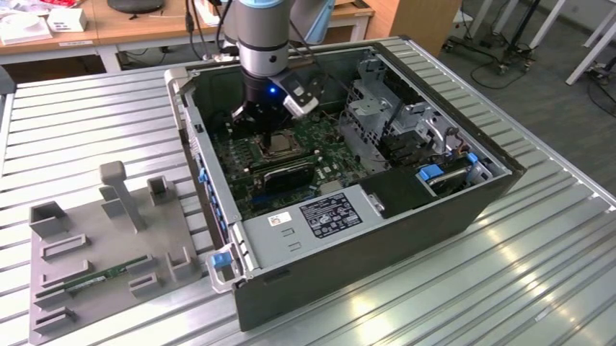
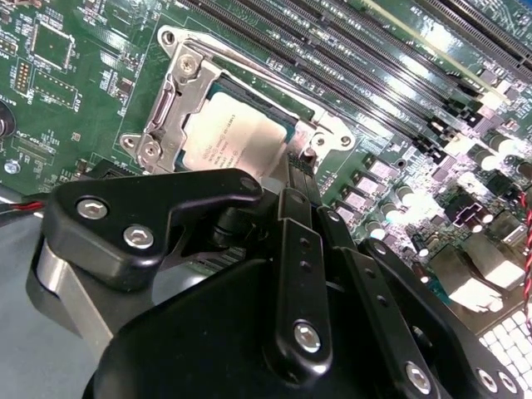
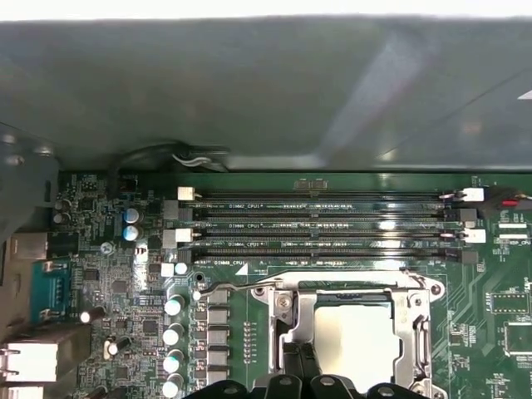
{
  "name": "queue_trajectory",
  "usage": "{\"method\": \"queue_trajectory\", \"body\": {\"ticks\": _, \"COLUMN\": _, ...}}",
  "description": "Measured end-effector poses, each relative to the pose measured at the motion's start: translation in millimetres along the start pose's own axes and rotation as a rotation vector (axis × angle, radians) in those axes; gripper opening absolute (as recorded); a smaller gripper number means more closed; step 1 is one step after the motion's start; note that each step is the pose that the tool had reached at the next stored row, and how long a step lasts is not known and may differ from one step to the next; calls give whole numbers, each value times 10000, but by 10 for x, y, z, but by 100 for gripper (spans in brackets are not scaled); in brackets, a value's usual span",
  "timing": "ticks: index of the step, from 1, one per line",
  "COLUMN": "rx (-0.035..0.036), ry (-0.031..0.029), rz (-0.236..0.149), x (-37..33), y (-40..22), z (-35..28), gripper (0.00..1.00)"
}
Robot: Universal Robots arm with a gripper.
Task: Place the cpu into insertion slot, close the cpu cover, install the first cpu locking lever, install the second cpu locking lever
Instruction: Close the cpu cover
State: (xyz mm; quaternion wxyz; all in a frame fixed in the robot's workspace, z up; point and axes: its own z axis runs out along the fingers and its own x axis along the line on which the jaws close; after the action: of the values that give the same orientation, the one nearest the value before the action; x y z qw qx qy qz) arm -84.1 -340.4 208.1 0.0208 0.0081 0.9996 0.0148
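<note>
The arm [image 1: 262, 32] is a grey tube with a light blue cap, black near the wrist with a small blue light. The black gripper [image 2: 301, 179] has links with silver screws.

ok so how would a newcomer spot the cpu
Inside the open computer case, find the green motherboard. Beside its long memory slots sits the cpu cover, a silver frame; the cpu is the flat silvery-grey square inside it, bright against the green board.
</note>
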Motion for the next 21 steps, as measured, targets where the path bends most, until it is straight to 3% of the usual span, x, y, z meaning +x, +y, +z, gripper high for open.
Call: {"method": "queue_trajectory", "body": {"ticks": 21, "rx": 3, "ry": 2, "rz": 0, "x": 8, "y": -3, "z": 72, "gripper": 11}}
